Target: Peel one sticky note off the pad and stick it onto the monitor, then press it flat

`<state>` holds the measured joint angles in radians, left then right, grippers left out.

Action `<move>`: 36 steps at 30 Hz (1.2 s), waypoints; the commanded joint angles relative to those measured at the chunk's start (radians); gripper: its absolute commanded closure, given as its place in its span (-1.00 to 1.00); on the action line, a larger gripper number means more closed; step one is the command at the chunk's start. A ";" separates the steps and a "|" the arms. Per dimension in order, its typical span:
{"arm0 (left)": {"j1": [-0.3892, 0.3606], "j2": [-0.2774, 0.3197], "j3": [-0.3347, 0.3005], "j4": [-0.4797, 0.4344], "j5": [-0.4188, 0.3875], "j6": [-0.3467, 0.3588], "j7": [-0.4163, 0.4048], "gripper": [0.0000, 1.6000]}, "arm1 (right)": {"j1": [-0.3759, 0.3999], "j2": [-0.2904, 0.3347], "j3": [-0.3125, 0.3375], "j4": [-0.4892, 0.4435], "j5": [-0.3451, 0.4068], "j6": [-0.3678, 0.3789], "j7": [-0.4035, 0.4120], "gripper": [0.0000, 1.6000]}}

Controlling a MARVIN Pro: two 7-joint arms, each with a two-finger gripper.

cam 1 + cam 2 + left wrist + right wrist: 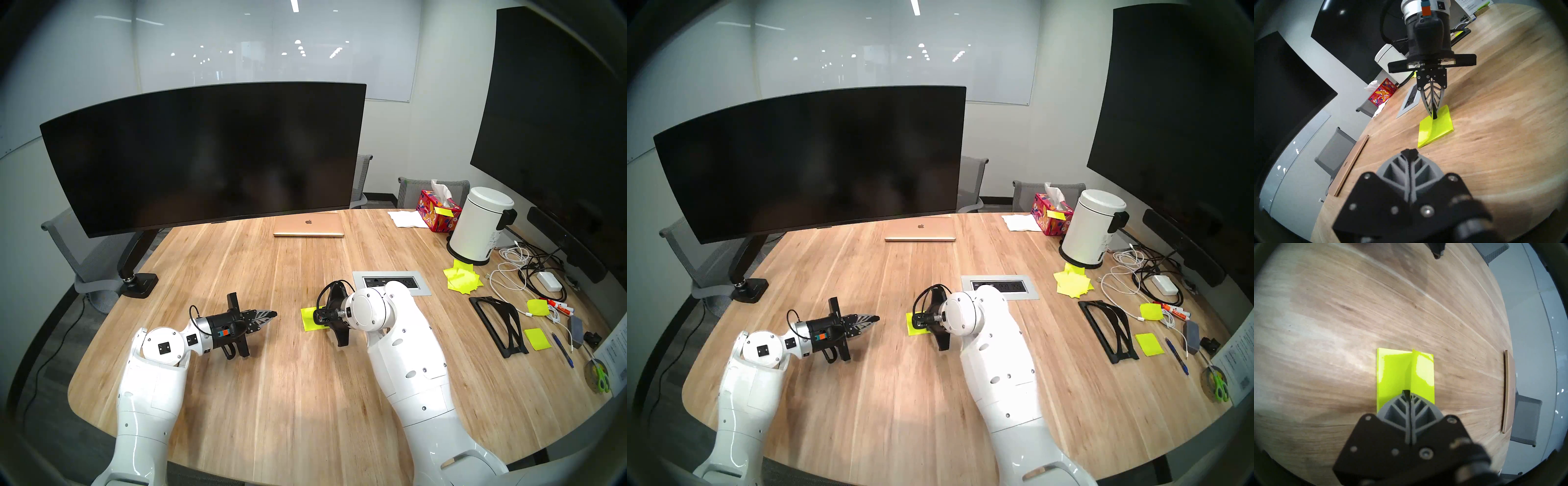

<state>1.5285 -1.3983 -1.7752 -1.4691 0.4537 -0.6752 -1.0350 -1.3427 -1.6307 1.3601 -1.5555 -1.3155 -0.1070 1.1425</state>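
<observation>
The pad [310,322] is a small neon yellow-green stack lying on the wooden table [271,373] near the middle; it also shows in the left wrist view [1442,125]. My right gripper [1434,117] points down onto it and is shut on the edge of the top sticky note [1423,375], which curls up from the pad [1391,378]. In the head views my right wrist hides those fingers. My left gripper [273,314] is shut and empty, just above the table, left of the pad. The curved black monitor [203,152] stands at the back left.
A gold laptop [308,225] lies shut under the monitor's right end. A power outlet [390,283] sits just behind the pad. To the right are a jumble of yellow notes [463,280], a white bin [478,227], a tissue box [437,212], cables and a black stand [498,322].
</observation>
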 commanded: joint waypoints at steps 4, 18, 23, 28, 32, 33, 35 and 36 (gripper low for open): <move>0.015 -0.001 0.011 -0.019 0.021 -0.004 -0.002 1.00 | 0.028 -0.025 -0.004 0.002 0.009 0.006 -0.026 1.00; -0.001 -0.006 0.022 -0.009 0.045 0.007 -0.002 1.00 | 0.021 -0.032 -0.008 -0.002 0.022 0.012 -0.032 1.00; -0.023 -0.010 0.032 -0.007 0.051 0.017 -0.006 1.00 | 0.013 -0.028 -0.013 -0.008 0.035 0.018 -0.037 1.00; -0.035 -0.009 0.039 -0.005 0.051 0.022 -0.006 1.00 | -0.003 -0.020 -0.025 -0.005 0.045 0.026 -0.059 1.00; -0.042 -0.007 0.045 -0.006 0.049 0.029 -0.011 1.00 | -0.007 -0.021 -0.026 -0.004 0.046 0.028 -0.068 1.00; -0.043 -0.006 0.046 -0.006 0.049 0.031 -0.012 1.00 | -0.007 -0.020 -0.028 -0.003 0.048 0.030 -0.071 1.00; -0.045 -0.004 0.049 -0.007 0.050 0.035 -0.016 1.00 | -0.005 -0.022 -0.030 0.001 0.046 0.034 -0.077 1.00; -0.046 -0.003 0.050 -0.007 0.050 0.036 -0.017 1.00 | -0.003 -0.023 -0.032 0.004 0.046 0.036 -0.080 1.00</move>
<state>1.5053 -1.4063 -1.7278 -1.4628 0.5081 -0.6414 -1.0449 -1.3553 -1.6485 1.3353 -1.5397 -1.2773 -0.0746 1.0859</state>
